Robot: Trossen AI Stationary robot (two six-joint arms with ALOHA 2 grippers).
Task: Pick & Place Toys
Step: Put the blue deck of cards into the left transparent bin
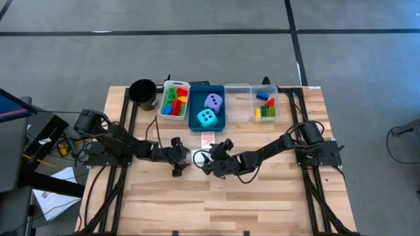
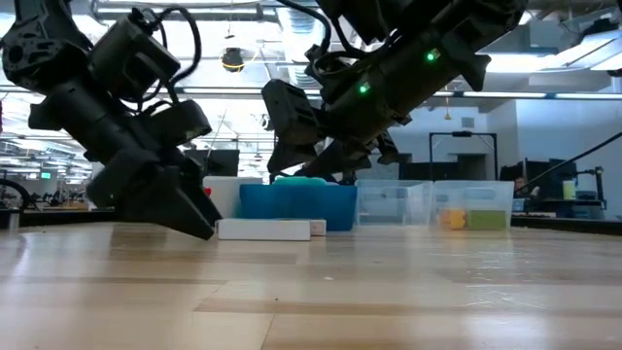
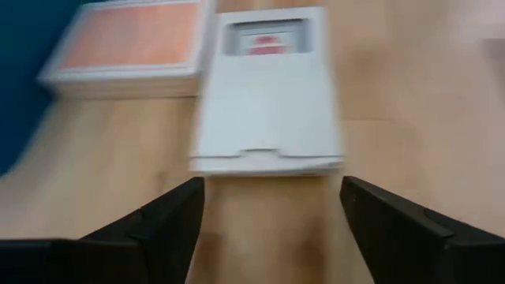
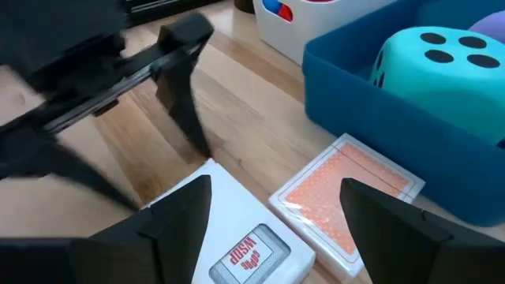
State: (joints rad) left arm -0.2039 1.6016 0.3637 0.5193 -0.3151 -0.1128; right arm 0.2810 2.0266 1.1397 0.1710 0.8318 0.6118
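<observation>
A white card pack lies flat on the table, and an orange-backed pack lies beside it, next to the blue tray. The tray holds the cyan die and the lavender die. My left gripper is open and low at the table, its fingertips just short of the white pack's near end. My right gripper is open and hovers above both packs, clear of the table in the low view. Small bricks fill the white tray and a clear tray.
A black cup stands at the far left of the tray row, and a second clear tray stands right of the blue one. The two grippers face each other closely over the packs. Bare wooden table lies toward the near edge.
</observation>
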